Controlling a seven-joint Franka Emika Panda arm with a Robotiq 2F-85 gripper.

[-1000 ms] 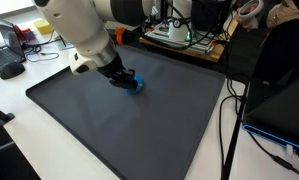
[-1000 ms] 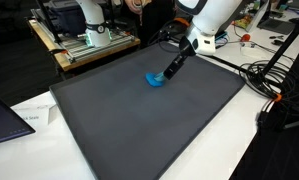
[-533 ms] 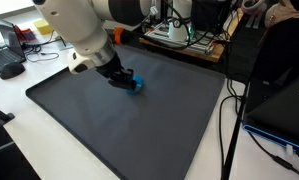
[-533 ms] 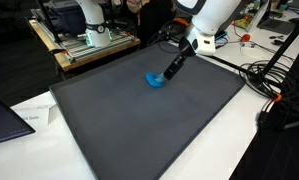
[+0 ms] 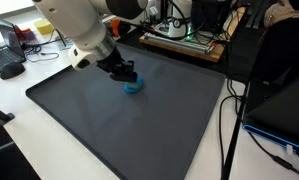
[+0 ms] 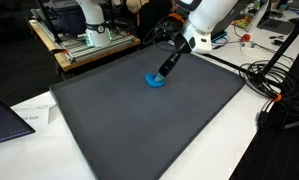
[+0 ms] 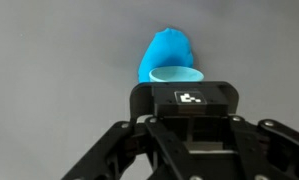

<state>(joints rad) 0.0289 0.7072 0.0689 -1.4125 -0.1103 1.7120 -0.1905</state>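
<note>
A white robot arm reaches over a dark grey rubber mat [image 5: 119, 130] that covers most of a white worktop [image 5: 11, 105]. Its black tool [image 5: 124, 72] holds a small pale teal cup-like thing with a bright blue rounded lump at its far end, with no other item on the mat.

1 second ago the tool sat low against the cup. In both exterior views it has now moved only a little, with the cup [image 6: 154, 80] held in its grip.

In the wrist view the cup [image 7: 169, 55] lies beyond the tool's black body, its pale rim facing the camera.

The tool grips the cup. Its fingertips are not visible, so I cannot tell whether they are spread or closed.
</note>
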